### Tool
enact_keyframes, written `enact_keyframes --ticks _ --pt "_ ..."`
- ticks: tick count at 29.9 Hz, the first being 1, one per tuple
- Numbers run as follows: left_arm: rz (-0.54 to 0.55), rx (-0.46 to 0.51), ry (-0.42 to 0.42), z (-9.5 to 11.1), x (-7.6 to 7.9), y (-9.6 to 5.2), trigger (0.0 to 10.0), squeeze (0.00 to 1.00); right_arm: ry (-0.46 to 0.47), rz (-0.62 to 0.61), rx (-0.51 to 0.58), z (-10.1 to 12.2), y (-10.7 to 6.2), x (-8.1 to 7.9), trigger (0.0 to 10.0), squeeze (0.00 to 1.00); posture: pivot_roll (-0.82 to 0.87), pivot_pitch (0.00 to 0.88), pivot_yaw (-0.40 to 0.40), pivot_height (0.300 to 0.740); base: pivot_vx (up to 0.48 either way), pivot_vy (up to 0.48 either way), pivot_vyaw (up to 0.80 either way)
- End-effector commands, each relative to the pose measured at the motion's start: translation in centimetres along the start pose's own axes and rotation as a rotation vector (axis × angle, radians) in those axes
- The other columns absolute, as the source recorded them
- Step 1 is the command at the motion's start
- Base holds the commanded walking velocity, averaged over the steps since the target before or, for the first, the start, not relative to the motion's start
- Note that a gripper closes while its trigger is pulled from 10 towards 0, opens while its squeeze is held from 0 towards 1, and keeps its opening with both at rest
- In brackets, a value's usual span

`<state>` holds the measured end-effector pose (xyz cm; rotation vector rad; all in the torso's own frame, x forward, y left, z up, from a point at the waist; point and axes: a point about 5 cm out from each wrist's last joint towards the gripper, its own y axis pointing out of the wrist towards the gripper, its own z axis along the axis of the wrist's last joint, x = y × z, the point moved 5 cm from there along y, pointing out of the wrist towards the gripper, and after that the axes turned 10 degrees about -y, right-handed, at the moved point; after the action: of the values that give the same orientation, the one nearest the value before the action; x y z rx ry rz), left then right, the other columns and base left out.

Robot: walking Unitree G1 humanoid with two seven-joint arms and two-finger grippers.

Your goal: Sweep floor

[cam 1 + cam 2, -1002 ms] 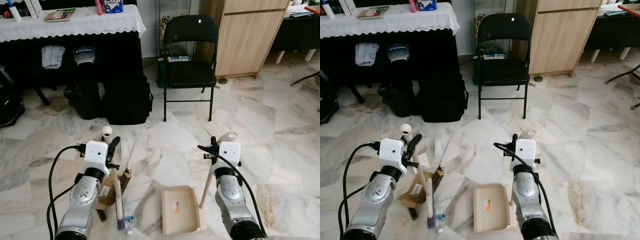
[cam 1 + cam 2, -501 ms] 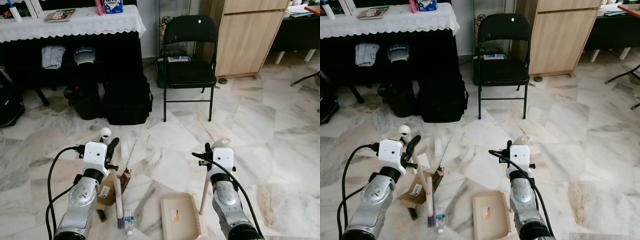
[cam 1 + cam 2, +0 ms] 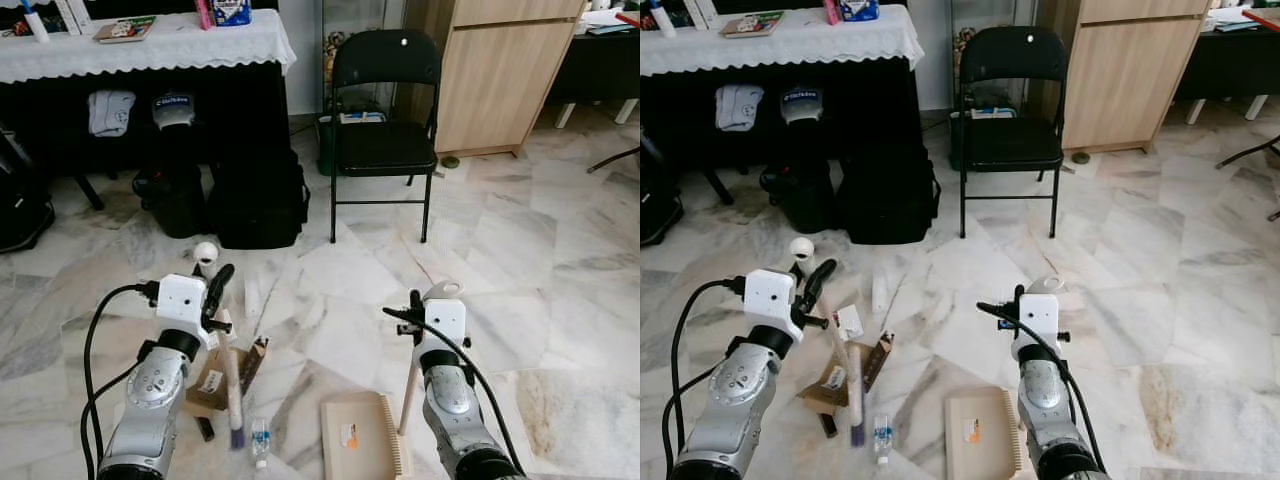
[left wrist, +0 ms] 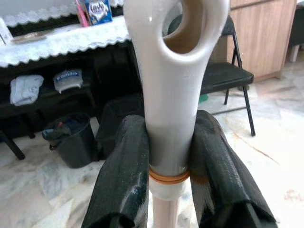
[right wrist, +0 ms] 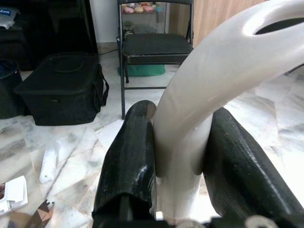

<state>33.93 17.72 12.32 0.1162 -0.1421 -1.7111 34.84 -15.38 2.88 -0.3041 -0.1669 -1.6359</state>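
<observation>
Left hand (image 4: 168,185) clamping broom handle (image 4: 167,95); right hand (image 5: 183,180) clamping dustpan handle (image 5: 209,90). Resting at 6 o'clock: dustpan (image 3: 360,440). Lying unswept at 7 o'clock: cardboard scrap (image 3: 225,375), small bottle (image 3: 259,441). Sweeping apparently barely begun. Crowding 12 o'clock: folding chair (image 3: 383,140), black bag (image 3: 257,198); floor opening toward 3 o'clock.

Even, bright daylight fills the room and gleams off the pale veined marble floor (image 3: 520,260), the space under the white lace-clothed table (image 3: 150,45) stays deep in shadow, and both wrist close-ups blur near the lens.
</observation>
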Motion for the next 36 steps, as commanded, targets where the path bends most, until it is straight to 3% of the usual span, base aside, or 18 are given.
enact_keyframes --ticks 1,3,8,14,21,25,28,29,34,36 --pt "0.031 0.108 0.036 3.4 -1.0 0.9 10.0 0.0 -0.006 0.002 0.039 0.9 0.3 -0.2 10.0 0.0 0.1 0.029 0.054 0.74 0.0 0.0 0.0" --pt "0.07 0.132 0.072 4.3 -2.1 1.0 10.0 0.0 -0.007 0.0 0.037 0.9 0.3 -0.1 10.0 0.0 0.11 0.026 0.053 0.74 0.0 0.0 0.0" --pt "0.114 0.124 0.085 4.0 -3.3 0.8 10.0 0.0 -0.009 0.002 0.036 0.8 0.3 -0.2 10.0 0.0 0.11 0.02 0.053 0.74 0.0 0.0 0.0" --pt "0.151 0.03 0.148 1.3 -3.8 -0.2 10.0 0.0 -0.007 0.004 0.037 0.9 0.3 -0.3 10.0 0.0 0.11 0.011 0.05 0.74 0.0 0.0 0.0" --pt "0.314 -0.015 0.262 0.0 -6.8 -1.7 10.0 0.0 -0.012 0.002 0.035 0.8 0.4 -0.2 10.0 0.0 0.11 0.001 0.05 0.74 0.0 0.0 0.0" --pt "0.355 -0.049 0.318 -0.7 -7.5 -2.0 10.0 0.0 -0.011 0.001 0.036 0.8 0.4 -0.1 10.0 0.0 0.11 0.0 0.05 0.74 0.0 0.0 0.0" --pt "0.361 -0.093 0.368 -1.6 -7.7 -2.3 10.0 0.0 -0.01 0.0 0.036 0.8 0.4 -0.1 10.0 0.0 0.11 0.0 0.049 0.74 0.0 0.0 0.0" --pt "0.338 -0.176 0.432 -3.1 -7.8 -2.6 10.0 0.0 -0.01 0.0 0.036 0.8 0.4 -0.1 10.0 0.0 0.11 0.0 0.048 0.74 0.0 0.0 0.0" --pt "0.24 -0.374 0.521 -6.7 -7.5 -3.4 10.0 0.0 -0.012 0.001 0.036 0.8 0.4 0.0 10.0 0.0 0.11 0.0 0.047 0.74 0.0 0.0 0.0" --pt "0.22 -0.384 0.549 -6.8 -7.3 -3.4 10.0 0.0 -0.013 0.001 0.036 0.8 0.5 0.0 10.0 0.0 0.1 0.0 0.046 0.74 0.0 0.0 0.0"
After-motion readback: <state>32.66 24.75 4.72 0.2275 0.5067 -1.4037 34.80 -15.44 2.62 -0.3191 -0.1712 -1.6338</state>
